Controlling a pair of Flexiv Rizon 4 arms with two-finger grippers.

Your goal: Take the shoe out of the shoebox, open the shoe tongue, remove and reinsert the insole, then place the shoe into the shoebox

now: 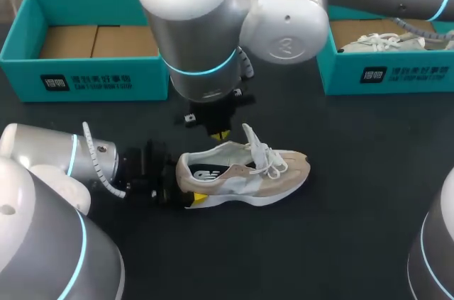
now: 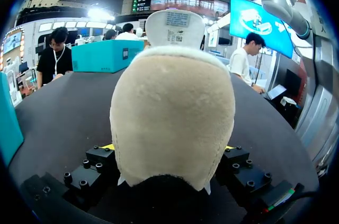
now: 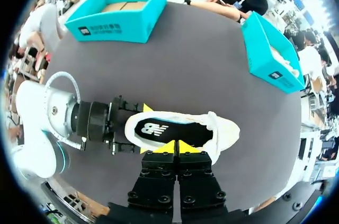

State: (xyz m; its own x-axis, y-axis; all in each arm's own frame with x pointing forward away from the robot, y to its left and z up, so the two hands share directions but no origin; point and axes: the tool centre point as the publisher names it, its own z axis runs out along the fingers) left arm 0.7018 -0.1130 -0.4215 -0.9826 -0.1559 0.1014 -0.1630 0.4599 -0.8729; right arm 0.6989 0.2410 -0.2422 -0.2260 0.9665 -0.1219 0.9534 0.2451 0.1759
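A beige and white shoe point(image 1: 248, 176) lies on the dark table, toe to the right, its tongue point(image 1: 250, 135) standing up and its laces loose. A black insole point(image 3: 169, 131) shows inside it. My left gripper point(image 1: 186, 184) comes in from the left with its fingers wide, one on each side of the heel point(image 2: 172, 118), and holds the shoe. My right arm reaches past the middle. Its gripper point(image 3: 177, 147) hangs over the shoe, yellow tips pressed together in the air, well clear of the rim of the opening. They pinch nothing there.
A teal shoebox point(image 1: 85, 76) with a bare cardboard floor stands at the back left. A second teal shoebox point(image 1: 383, 76) at the back right holds another shoe point(image 1: 386, 43). Dark table surface lies in front of and to the right of the shoe.
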